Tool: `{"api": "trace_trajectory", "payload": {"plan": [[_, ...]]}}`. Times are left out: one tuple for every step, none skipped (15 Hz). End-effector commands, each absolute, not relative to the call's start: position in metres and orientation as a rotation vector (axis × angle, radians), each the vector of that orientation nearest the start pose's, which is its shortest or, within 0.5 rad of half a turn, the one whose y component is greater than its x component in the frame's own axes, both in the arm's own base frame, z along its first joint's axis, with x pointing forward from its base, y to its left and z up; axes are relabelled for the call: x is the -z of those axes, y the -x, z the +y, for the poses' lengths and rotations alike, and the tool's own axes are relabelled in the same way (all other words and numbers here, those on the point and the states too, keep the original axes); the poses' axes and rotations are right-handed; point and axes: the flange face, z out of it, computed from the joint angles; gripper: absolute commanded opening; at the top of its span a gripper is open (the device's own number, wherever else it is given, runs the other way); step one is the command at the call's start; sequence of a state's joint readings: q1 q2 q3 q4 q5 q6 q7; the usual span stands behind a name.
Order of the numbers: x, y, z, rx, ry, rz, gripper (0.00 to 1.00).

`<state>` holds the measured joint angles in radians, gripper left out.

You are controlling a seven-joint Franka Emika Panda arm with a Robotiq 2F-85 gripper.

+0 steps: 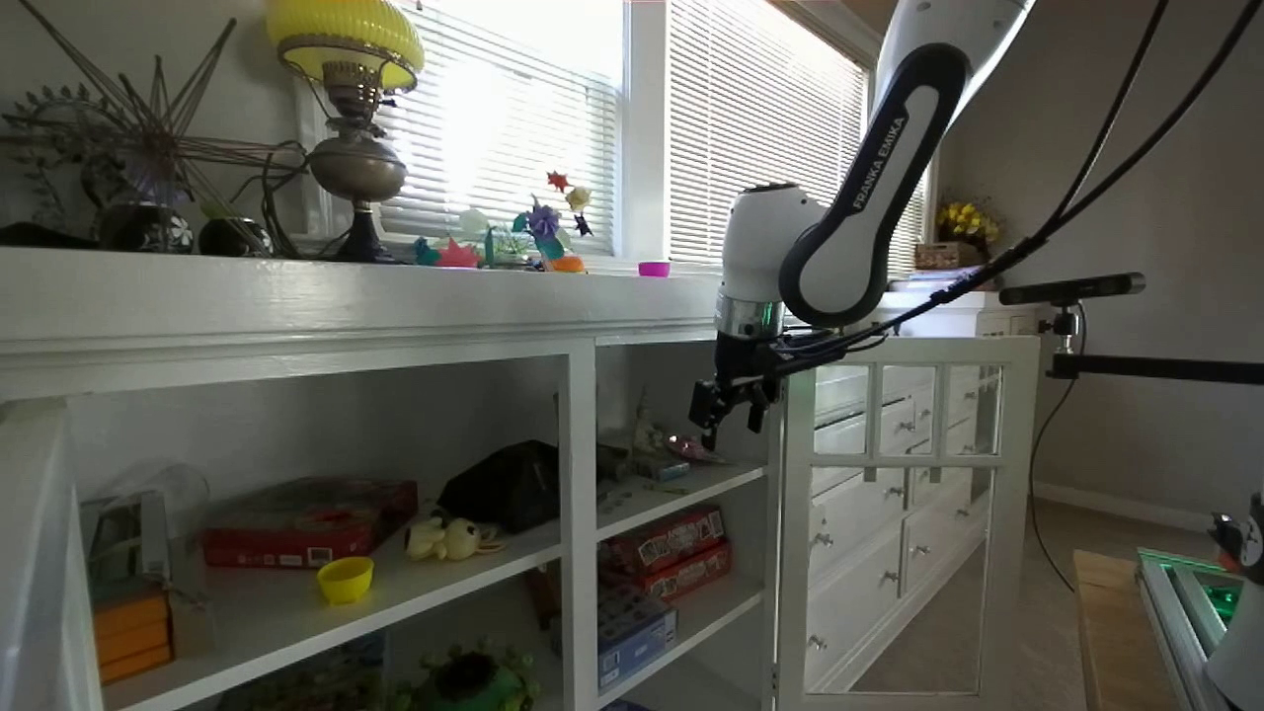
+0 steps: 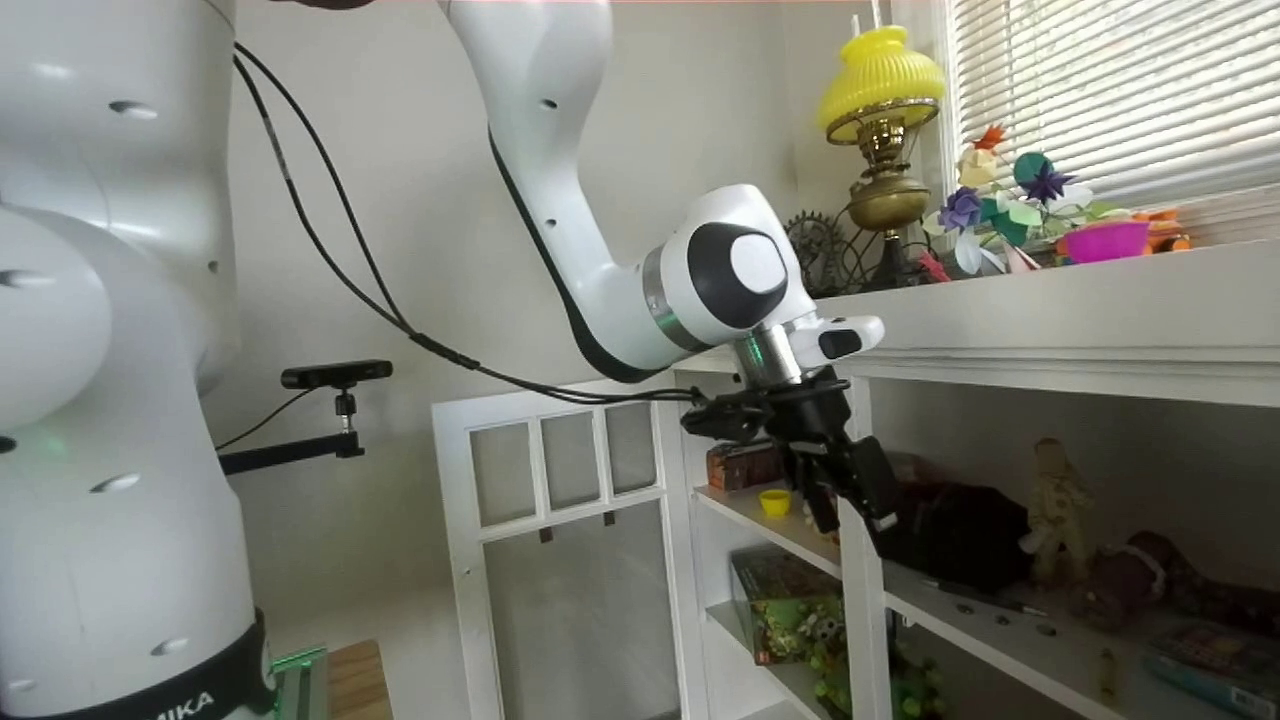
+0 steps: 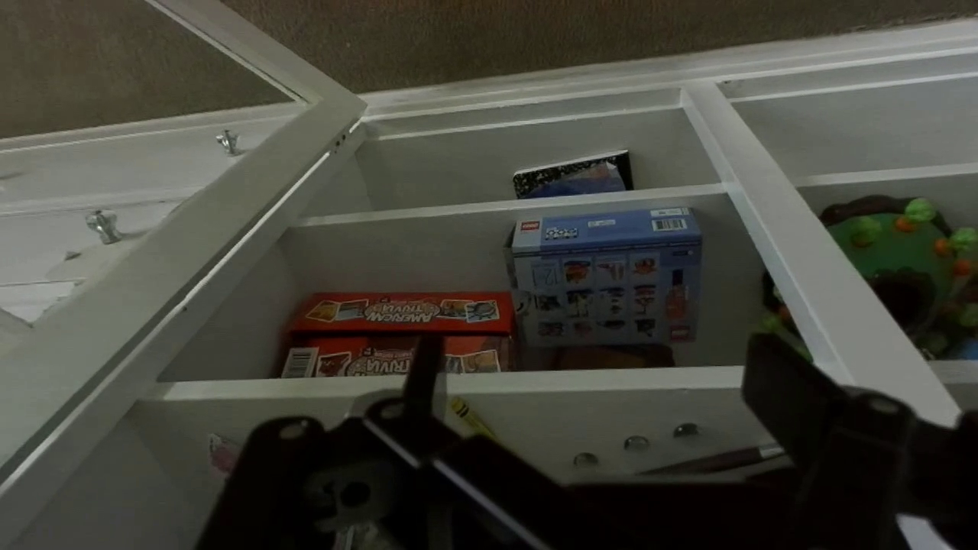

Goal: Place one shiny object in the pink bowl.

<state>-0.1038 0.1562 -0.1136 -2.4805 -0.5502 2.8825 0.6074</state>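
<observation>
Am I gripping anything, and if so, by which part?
Nothing is held: in the wrist view the gripper has its jaws wide apart, with nothing clamped between them. Both exterior views show a gap too.

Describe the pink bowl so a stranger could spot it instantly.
Find the white cabinet below the windows and look at its top. In both exterior views, left to right, come a yellow lamp, flowers, then the pink bowl. Its plain, bright-pink sides set it apart from the many-coloured flowers.
</observation>
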Motion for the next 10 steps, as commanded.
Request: {"api": "trace_trajectory", "payload": {"plan": [[-0.25,-0.487,-0.078,0.45,3.243,0.498,1.0],[-0.25,-0.487,-0.078,0.45,3.243,0.498,1.0],[-0.25,-0.487,-0.078,0.45,3.243,0.498,1.0],[-0.25,-0.487,-0.078,0.45,3.243,0.498,1.0],[-0.246,-0.489,-0.077,0.455,3.244,0.51,1.0],[-0.242,-0.493,-0.076,0.475,3.232,0.533,1.0],[-0.238,-0.494,-0.075,0.475,3.23,0.537,1.0],[-0.233,-0.496,-0.073,0.477,3.222,0.549,1.0],[-0.228,-0.5,-0.071,0.501,3.201,0.572,1.0],[-0.223,-0.504,-0.069,0.522,3.175,0.592,1.0]]}}
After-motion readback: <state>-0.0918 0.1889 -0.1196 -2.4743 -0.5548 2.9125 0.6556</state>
